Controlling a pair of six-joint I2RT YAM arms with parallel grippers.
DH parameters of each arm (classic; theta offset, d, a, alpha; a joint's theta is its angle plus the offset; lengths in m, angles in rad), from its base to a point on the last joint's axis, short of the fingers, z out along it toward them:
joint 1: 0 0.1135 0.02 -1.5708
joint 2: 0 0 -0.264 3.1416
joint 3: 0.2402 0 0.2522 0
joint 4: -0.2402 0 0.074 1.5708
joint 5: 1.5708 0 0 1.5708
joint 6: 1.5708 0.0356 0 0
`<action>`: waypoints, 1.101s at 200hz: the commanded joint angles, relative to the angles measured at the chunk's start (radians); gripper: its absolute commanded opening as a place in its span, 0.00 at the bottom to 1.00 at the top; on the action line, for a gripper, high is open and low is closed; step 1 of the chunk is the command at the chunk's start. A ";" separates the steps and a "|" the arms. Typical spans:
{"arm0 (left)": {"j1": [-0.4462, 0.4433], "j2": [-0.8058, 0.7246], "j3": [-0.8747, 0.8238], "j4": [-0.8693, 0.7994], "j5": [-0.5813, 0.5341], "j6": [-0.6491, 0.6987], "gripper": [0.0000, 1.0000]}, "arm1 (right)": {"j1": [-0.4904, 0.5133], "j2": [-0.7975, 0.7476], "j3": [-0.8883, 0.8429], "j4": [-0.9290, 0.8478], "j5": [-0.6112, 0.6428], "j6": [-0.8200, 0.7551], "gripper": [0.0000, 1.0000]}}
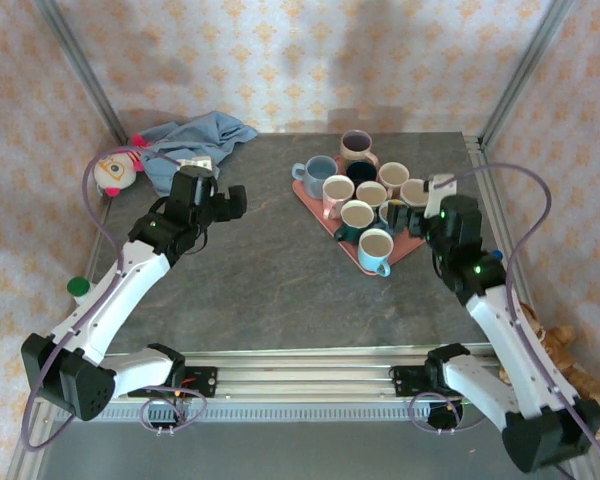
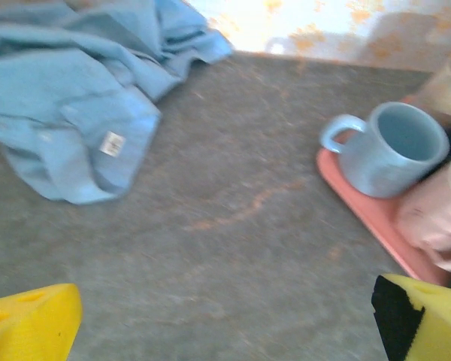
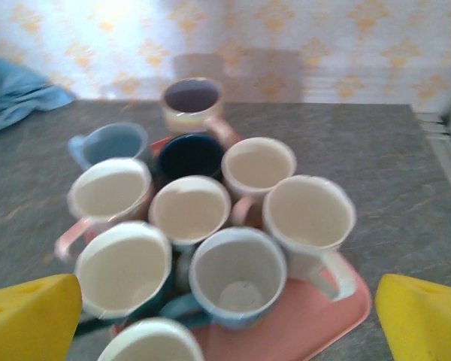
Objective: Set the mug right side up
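Work surface: a dark grey, stone-patterned table (image 1: 270, 280), with patterned walls behind it and on both sides.
Tray: a pink tray (image 3: 338, 312) sits cornerwise on the far right part of the table and carries ten mugs.
Mugs, general: all ten stand mouth up and are packed close together, with several rims touching or nearly so.
Task mug: the mug (image 3: 237, 278) closest to the right gripper is white inside and bluish outside. It stands upright on the near right part of the tray, between a cream mug (image 3: 308, 214) and a dark teal mug (image 3: 124, 271). Its inner bottom shows through the open mouth.
Right gripper: the right gripper (image 1: 407, 218) is high above the table, well clear of the task mug. They do not touch.
Right fingers: the yellow right fingers (image 3: 30, 320) stand wide apart in the lower corners of the wrist view. They grasp nothing, and the mug lies beyond their tips.
Left gripper: the left gripper (image 1: 230, 203) is above bare table left of the tray, well apart from it and nearer the cloth.
Left fingers: the yellow left fingers (image 2: 30, 323) are spread far apart and hold nothing.
Blue mug: the blue mug (image 2: 395, 147) stands upright at the tray's left corner with its handle pointing off the tray.
Cloth: a crumpled blue cloth (image 1: 195, 135) lies at the far left of the table, with a small white label showing.
Toy: a plush toy (image 1: 115, 172) lies just left of the cloth.
Edge item: a small green round object (image 1: 77, 287) sits at the table's left edge. What it is cannot be told.
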 commanded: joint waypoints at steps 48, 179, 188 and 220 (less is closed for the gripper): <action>0.284 -0.061 -0.321 0.386 -0.156 0.128 1.00 | -0.349 0.239 -0.043 0.221 0.052 0.168 1.00; 0.294 0.188 -0.759 1.223 -0.117 0.207 1.00 | -0.391 0.394 -0.354 0.747 -0.112 0.208 0.99; 0.294 0.217 -0.768 1.269 -0.114 0.208 1.00 | -0.385 0.396 -0.359 0.761 -0.112 0.196 0.99; 0.286 0.298 -0.714 1.246 -0.067 0.235 0.98 | -0.360 0.428 -0.372 0.808 -0.089 0.186 0.99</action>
